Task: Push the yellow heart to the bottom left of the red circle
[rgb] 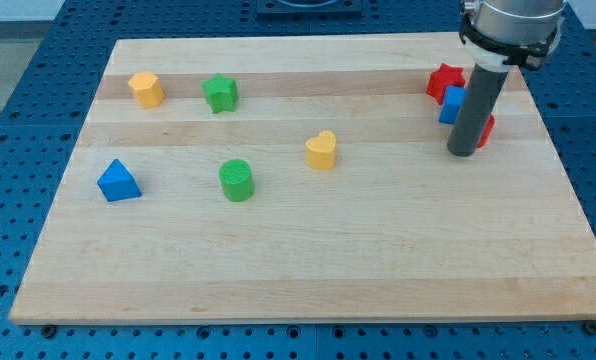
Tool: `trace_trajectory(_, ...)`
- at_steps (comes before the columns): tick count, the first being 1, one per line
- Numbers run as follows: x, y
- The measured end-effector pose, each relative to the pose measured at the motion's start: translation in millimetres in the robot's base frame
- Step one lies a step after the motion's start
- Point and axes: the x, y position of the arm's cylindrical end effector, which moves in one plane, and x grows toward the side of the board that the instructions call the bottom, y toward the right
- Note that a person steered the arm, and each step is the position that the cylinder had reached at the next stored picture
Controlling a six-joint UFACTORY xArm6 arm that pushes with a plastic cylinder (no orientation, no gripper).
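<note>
my tip point(462, 152) on board, no jaws to open or shut | red circle point(486, 130) touching, right | blue block point(451, 104) just above | yellow heart point(321, 150) well left

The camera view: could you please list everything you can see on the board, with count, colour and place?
hexagonal block: one, yellow, top left
star block: one, green, top left of centre
heart: one, yellow, centre
cylinder: one, green, left of centre
triangular block: one, blue, left
star-like block: one, red, top right
blue block: one, top right, shape partly hidden
red block: one, behind the rod, mostly hidden
board: one, pale wood
my tip: one, dark, beside the right-hand cluster
</note>
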Motion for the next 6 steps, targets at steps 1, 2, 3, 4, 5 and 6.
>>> trace_trajectory(1,0,-24)
trace_trajectory(2,-19,-64)
trace_trajectory(3,-45,-118)
trace_trajectory(4,-45,-190)
trace_trajectory(5,-19,-229)
trace_trajectory(6,7,-168)
